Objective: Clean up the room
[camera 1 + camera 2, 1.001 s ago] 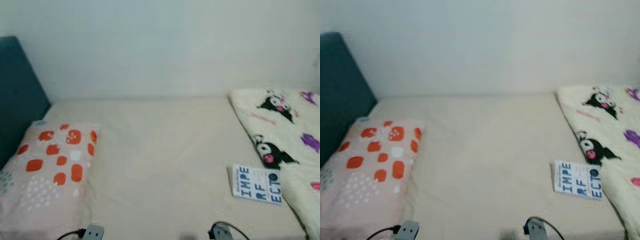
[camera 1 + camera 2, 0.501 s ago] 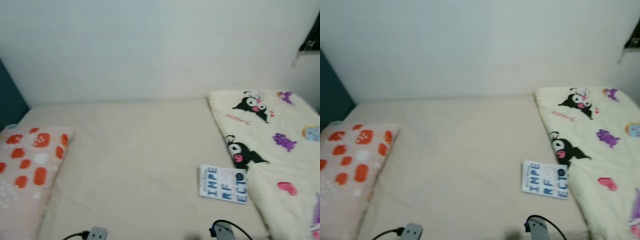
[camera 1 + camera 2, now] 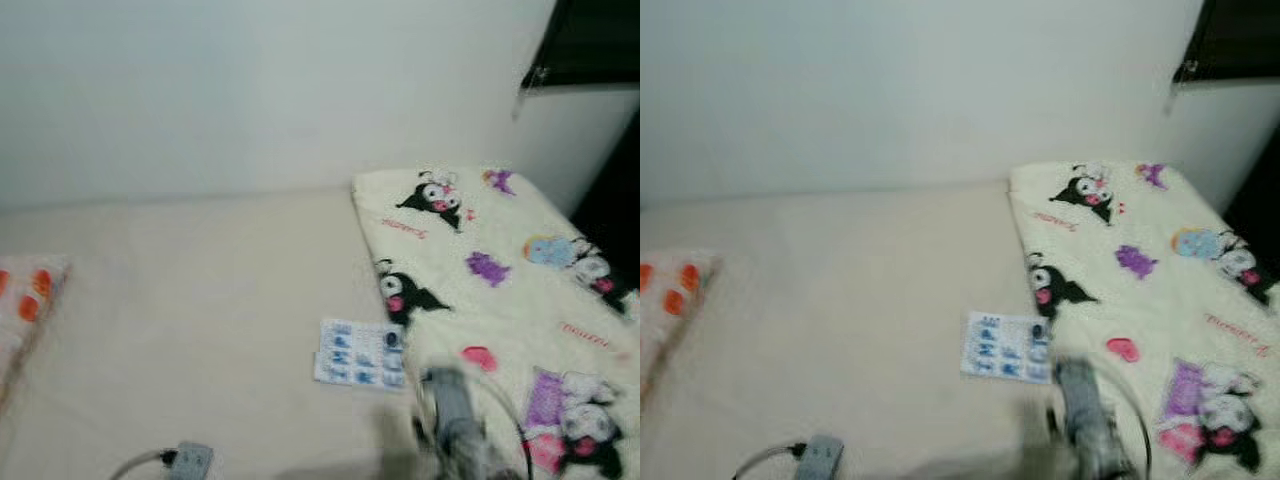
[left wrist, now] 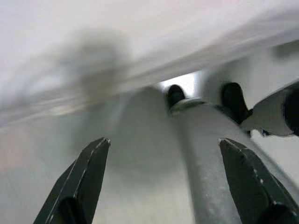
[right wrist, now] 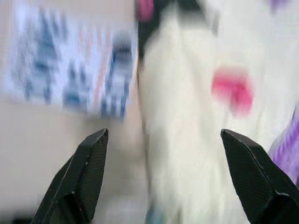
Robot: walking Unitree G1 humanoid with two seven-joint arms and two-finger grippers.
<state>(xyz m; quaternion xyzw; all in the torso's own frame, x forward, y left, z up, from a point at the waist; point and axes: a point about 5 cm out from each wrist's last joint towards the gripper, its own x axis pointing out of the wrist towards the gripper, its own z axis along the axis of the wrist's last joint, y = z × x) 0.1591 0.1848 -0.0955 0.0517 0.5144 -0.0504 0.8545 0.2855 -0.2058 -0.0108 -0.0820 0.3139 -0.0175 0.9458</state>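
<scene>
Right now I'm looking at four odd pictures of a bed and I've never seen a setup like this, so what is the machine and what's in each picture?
It is a two-armed robot on a wheeled base tidying a bedroom. The two wide pictures come from cameras in its head, looking down on a cream bed. On it lie a white book with blue letters, a cartoon-print blanket and a pillow with orange spots. The two close pictures come from wrist cameras. The right gripper is open above the blanket's edge, beside the book, holding nothing. The left gripper is open too, empty, by the bed's near edge.

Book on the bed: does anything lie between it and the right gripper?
Nothing visible does. The right gripper, jaws open, hovers over the edge of the cartoon-print blanket, beside the book.
</scene>
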